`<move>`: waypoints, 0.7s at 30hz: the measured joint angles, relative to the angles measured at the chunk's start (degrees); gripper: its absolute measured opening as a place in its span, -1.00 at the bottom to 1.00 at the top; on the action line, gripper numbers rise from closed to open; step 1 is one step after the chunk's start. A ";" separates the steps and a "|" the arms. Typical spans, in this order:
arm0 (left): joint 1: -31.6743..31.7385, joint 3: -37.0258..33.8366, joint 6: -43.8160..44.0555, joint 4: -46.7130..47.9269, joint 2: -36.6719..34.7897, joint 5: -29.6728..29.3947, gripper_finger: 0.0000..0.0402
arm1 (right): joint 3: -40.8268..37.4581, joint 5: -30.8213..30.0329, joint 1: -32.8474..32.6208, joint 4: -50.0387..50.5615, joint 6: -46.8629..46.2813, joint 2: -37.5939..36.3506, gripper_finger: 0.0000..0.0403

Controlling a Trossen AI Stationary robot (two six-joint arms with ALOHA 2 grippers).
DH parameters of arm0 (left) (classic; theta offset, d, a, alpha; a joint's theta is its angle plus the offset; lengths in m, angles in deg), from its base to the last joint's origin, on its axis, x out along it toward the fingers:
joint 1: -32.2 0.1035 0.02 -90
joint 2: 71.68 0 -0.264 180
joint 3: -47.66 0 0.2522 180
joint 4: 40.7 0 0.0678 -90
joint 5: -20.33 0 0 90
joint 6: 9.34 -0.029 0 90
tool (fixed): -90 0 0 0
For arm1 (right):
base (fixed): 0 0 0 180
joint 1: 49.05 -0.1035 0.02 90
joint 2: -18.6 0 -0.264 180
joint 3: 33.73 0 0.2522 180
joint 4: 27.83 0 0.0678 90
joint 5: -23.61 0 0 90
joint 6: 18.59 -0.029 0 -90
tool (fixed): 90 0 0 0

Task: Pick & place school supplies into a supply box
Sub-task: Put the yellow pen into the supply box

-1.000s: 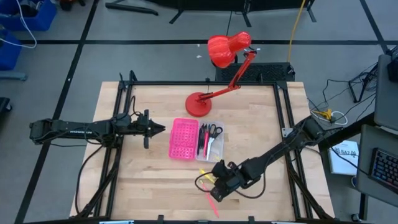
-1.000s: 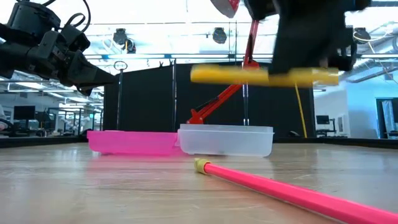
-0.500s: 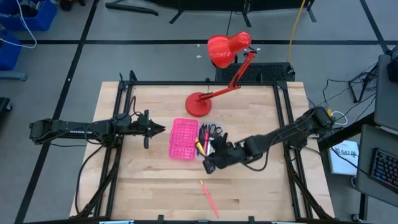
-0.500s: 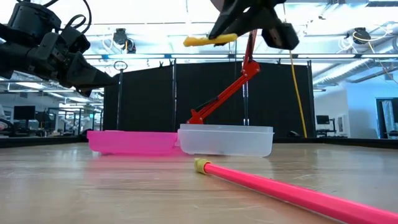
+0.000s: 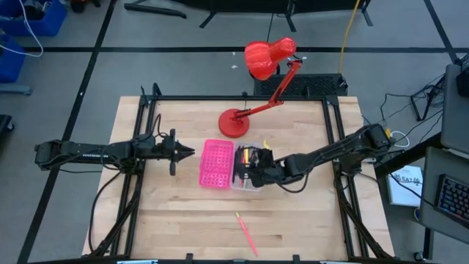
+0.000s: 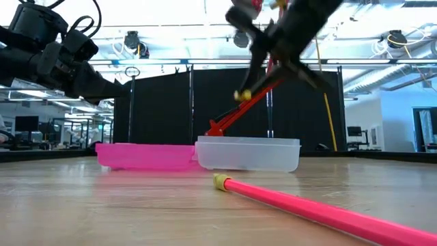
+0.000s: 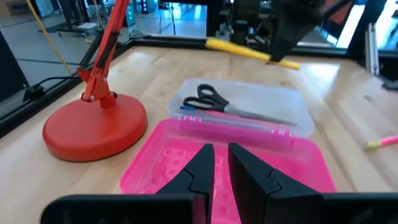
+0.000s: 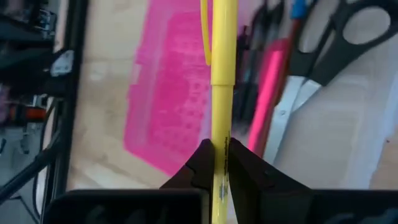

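Gripping a yellow pen, the right end effector hangs closed over the clear half of the supply box, where scissors lie. A pink pencil rests on the surface. The left end effector waits beside the box, fingers nearly together, empty.
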 joint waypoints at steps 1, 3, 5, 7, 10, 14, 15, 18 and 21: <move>0.00 0.00 -0.58 0.43 0.00 0.02 -0.72 | -1.63 0.88 0.73 -1.99 -0.33 0.01 -0.91; -0.01 0.00 -1.46 1.43 -0.02 0.01 -0.72 | -3.87 3.05 2.35 -5.66 -0.25 0.11 -0.91; 0.00 0.00 -2.18 2.42 -0.01 0.00 -0.72 | -4.72 3.99 3.59 -7.17 -0.21 0.13 -0.91; 0.00 0.00 -2.42 2.87 0.00 0.00 -0.72 | -4.74 5.05 4.80 -7.64 -0.22 1.06 -0.91; 0.00 0.00 -2.46 2.86 -0.01 -0.02 -0.72 | -4.81 9.27 6.33 -8.24 0.41 2.96 -0.91; 0.00 0.00 -2.49 2.75 -0.02 -0.02 -0.72 | -4.75 12.65 7.54 -11.81 0.46 6.15 -0.91; -0.02 0.00 -2.50 2.78 0.00 -0.02 -0.72 | -4.74 12.86 7.82 -12.85 0.77 6.93 -0.91; -0.02 0.00 -2.50 2.67 -0.02 -0.02 -0.72 | -4.77 13.90 8.41 -12.79 1.57 8.38 -0.91; 0.00 0.00 -2.48 2.69 -0.02 -0.02 -0.72 | -4.77 14.36 8.75 -12.05 2.51 8.53 -0.91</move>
